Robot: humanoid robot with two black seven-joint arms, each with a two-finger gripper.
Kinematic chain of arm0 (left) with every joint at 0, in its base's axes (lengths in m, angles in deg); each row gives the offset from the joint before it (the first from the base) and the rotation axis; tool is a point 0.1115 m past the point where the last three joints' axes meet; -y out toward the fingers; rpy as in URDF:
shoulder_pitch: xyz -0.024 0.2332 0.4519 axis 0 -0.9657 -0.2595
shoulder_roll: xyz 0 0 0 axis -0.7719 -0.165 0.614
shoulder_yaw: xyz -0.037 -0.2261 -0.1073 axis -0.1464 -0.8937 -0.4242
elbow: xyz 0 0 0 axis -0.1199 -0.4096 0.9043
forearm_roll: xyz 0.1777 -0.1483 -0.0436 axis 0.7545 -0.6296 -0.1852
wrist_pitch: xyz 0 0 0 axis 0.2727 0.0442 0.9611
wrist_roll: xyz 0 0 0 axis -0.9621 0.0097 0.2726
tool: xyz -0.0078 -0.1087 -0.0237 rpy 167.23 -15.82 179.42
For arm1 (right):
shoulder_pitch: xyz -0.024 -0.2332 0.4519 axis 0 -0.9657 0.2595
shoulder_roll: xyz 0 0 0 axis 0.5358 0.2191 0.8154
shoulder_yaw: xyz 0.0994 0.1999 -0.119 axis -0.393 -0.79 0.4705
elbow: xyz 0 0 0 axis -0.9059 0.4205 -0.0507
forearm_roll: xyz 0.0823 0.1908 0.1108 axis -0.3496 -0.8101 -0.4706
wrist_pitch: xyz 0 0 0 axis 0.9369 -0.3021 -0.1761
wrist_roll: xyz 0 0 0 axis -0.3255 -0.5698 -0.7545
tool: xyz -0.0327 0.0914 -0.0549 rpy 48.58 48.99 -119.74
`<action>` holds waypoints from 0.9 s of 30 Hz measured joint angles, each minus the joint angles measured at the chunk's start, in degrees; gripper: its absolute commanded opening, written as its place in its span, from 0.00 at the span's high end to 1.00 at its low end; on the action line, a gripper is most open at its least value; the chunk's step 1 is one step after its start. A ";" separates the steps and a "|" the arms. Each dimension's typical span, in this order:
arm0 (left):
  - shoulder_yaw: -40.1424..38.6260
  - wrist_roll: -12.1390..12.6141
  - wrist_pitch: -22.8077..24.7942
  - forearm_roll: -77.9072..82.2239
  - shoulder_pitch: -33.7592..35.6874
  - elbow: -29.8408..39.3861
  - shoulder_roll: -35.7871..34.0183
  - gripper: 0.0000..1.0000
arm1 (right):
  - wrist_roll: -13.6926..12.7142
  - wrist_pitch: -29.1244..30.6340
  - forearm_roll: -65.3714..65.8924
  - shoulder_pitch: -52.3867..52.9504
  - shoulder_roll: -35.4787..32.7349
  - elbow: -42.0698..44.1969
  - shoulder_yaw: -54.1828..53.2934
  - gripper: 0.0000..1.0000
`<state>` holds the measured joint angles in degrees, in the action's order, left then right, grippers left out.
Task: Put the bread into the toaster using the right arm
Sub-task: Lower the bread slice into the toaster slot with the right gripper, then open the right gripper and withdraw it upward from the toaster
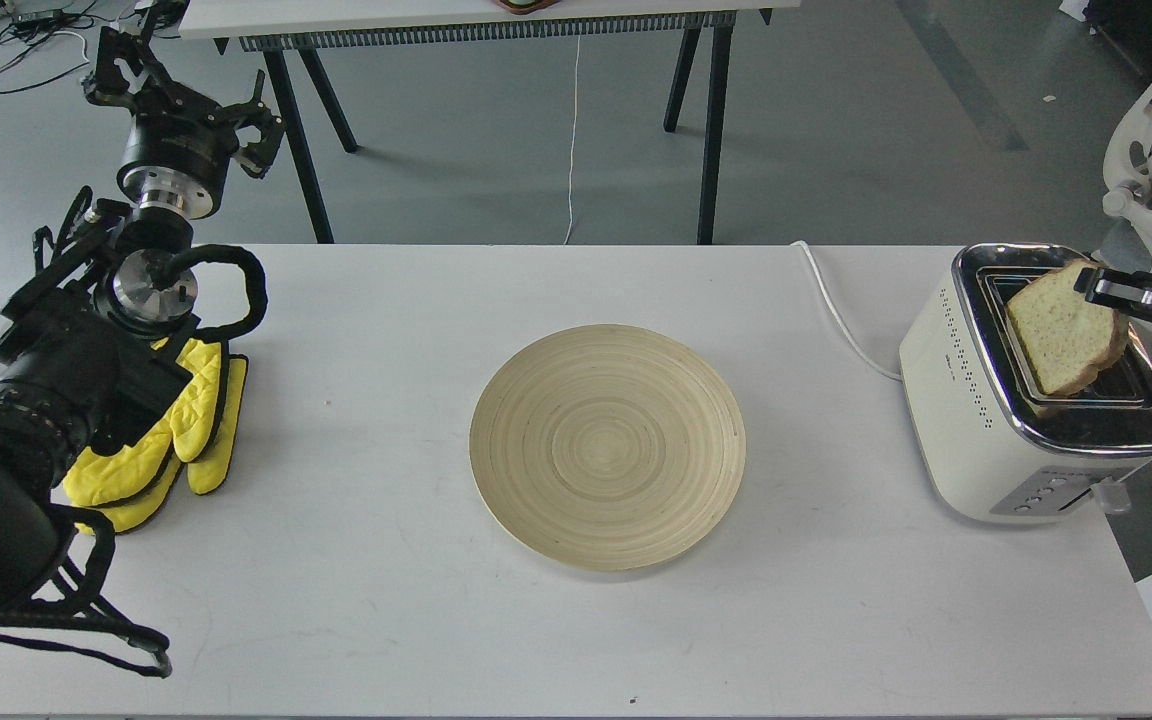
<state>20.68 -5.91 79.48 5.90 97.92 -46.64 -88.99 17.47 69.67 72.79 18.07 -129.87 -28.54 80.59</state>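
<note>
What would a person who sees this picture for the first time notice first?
At the far right, the right gripper holds the bread tilted over the toaster, its lower edge entering a slot. A round wooden plate lies in the middle of the white table. At the left, yellow oven mitts lie partly under the left arm, whose left gripper is raised beyond the table's far edge.

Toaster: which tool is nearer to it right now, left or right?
Right. The right tool is directly over the toaster, gripping the bread tilted above its slots. The left tool is raised at the far left, beyond the table's back edge.
</note>
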 measured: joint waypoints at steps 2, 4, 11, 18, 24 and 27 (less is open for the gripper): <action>0.00 0.00 0.00 0.00 0.00 -0.01 0.00 0.00 | 0.27 -0.44 -0.19 -0.12 0.28 0.04 -0.24 0.44; 0.00 0.00 0.00 0.00 0.00 -0.09 0.00 0.00 | 0.44 -0.76 -0.45 -0.15 0.41 0.05 -0.50 0.33; 0.00 0.00 0.00 0.00 0.00 0.00 0.00 0.00 | 1.59 -1.06 -0.90 -0.16 0.33 0.13 -2.67 0.10; 0.00 0.00 0.00 0.00 0.00 -0.06 0.00 0.00 | 7.79 -4.39 -11.58 -0.24 2.26 0.28 -8.11 0.01; 0.00 0.00 0.00 0.00 0.00 -0.07 0.00 0.00 | 8.68 -4.83 -25.47 -0.26 9.05 5.61 -11.80 0.00; 0.00 0.00 0.00 0.00 0.00 -0.05 -0.05 0.00 | 12.04 -4.46 -31.84 -0.50 12.92 9.99 -13.50 0.00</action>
<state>20.68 -5.90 79.48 5.90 97.92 -46.68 -89.04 29.51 65.21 40.95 17.57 -116.95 -18.55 67.09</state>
